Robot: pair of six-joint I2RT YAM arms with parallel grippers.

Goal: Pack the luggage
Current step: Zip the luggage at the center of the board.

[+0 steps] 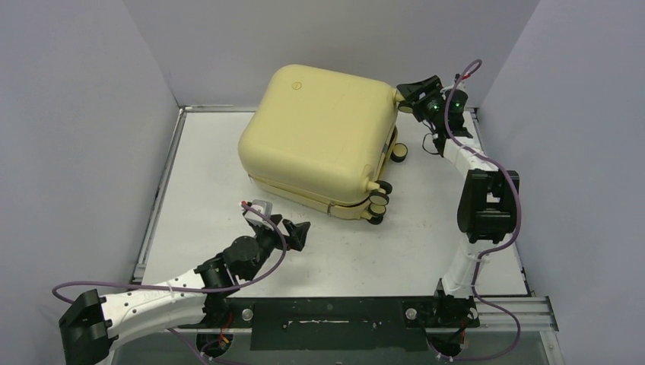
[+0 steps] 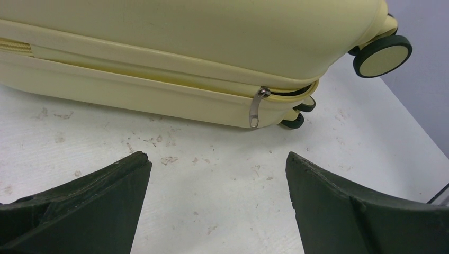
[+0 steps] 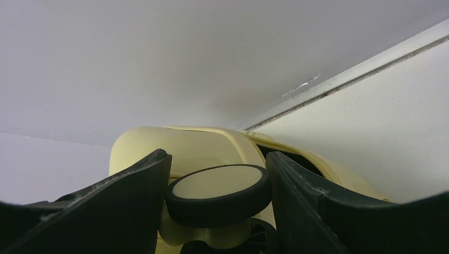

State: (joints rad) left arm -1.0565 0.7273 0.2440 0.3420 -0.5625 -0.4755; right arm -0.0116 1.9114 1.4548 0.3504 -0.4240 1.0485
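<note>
The right jaws clasp a wheel [image 3: 218, 182]; pale yellow luggage [image 1: 319, 137] lies lid down.

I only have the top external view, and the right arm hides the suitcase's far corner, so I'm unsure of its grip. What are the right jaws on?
Observer: The right wrist view shows a cream-and-black wheel of the luggage wedged between the right jaws, with both sides seemingly touching it.
Operator: And where is the zipper pull?
Observer: In the left wrist view the metal zipper pull hangs at the seam near the wheel-end corner, straight ahead of the open left jaws.
</note>
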